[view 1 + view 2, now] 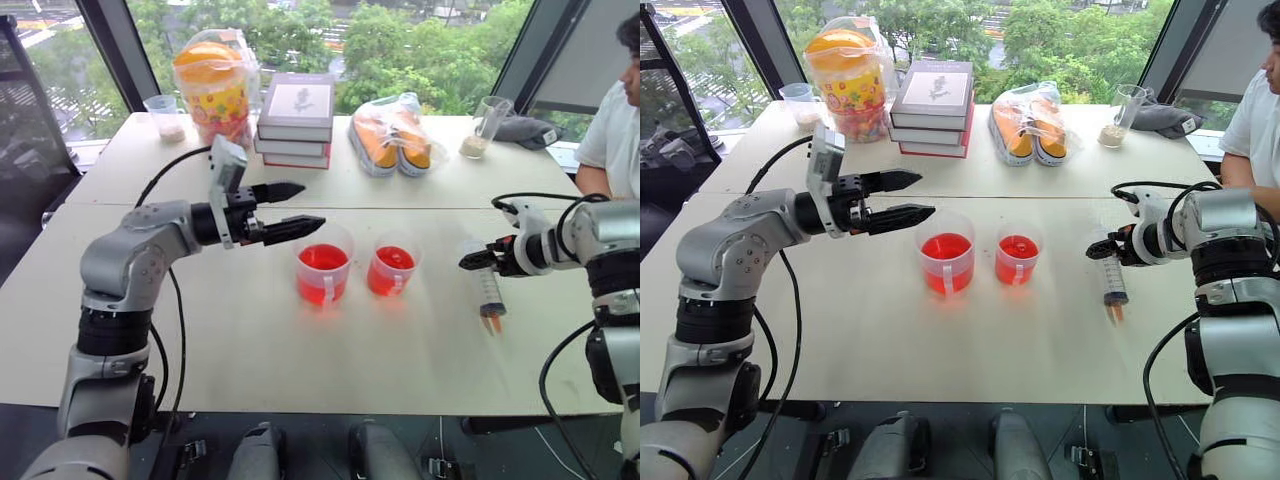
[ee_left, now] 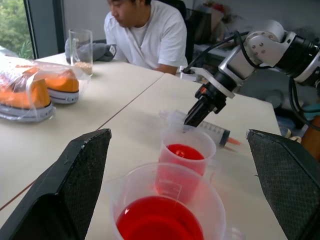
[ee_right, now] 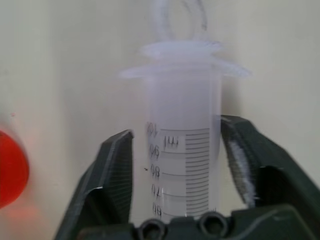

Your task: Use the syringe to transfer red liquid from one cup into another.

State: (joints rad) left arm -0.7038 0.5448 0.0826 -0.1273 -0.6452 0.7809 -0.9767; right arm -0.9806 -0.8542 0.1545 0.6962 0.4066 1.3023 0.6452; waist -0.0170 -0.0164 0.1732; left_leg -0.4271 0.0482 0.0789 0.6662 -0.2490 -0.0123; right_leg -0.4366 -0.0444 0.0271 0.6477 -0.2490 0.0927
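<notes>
A: Where was the large clear plastic syringe with printed scale marks and an orange-red tip placed?

B: It was seen lying flat on the pale tabletop, to the right of the narrower, shorter clear plastic cup, orange tip pointed toward the near edge. The right gripper was positioned over the plunger end; in the right wrist view the barrel sat between the black fingers with a gap visible on each side, so nothing was judged to be clamped.

A: Left side?

B: The left gripper was held level above the table, just left of the wider, taller clear plastic cup, jaws spread wide, nothing held. Bright red-orange translucent liquid was seen in both cups.

A: Risks?

B: The round barrel could be rolled or skidded away if the jaws were closed off-centre. The short cup was near enough to be knocked by a sideways lift, and liquid spilled.
</notes>
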